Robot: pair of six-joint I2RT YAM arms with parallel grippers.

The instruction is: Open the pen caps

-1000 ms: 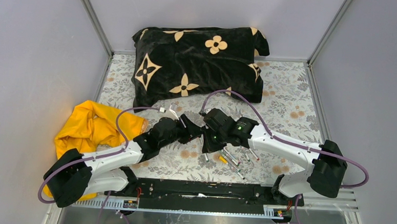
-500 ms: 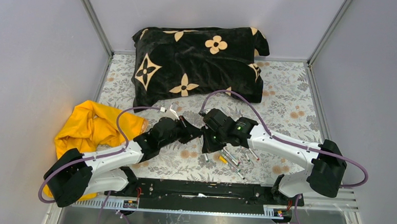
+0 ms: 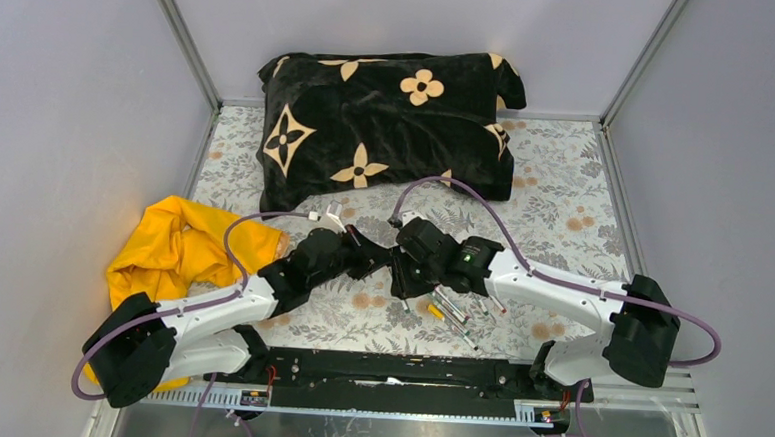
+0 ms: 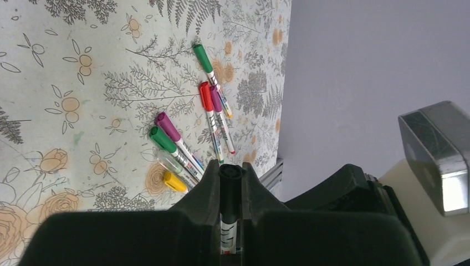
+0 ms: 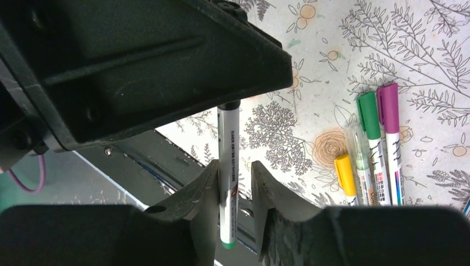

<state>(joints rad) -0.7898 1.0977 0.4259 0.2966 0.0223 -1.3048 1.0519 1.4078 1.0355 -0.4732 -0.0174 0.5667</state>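
Note:
My left gripper [image 3: 374, 259] [image 4: 230, 170] is shut on the dark cap [image 4: 230, 187] of a thin marker pen held above the table. The pen's whitish barrel [image 5: 228, 160], with a green end plug, runs from the left gripper's body [image 5: 138, 61] down between my right gripper's [image 3: 402, 269] [image 5: 235, 173] fingers. The barrel touches one right finger; a small gap shows to the other. Several capped pens lie on the table [image 3: 456, 312]: green cap [image 4: 203, 57], red cap [image 4: 205, 95], magenta cap [image 4: 167, 125], and yellow cap [image 5: 345, 173].
A black pillow with tan flowers [image 3: 388, 123] lies at the back. A yellow cloth [image 3: 177, 248] is bunched at the left by the left arm. The black base rail [image 3: 396, 369] runs along the near edge. Grey walls close three sides.
My right gripper has opened a little around the pen barrel. The left gripper has barely moved.

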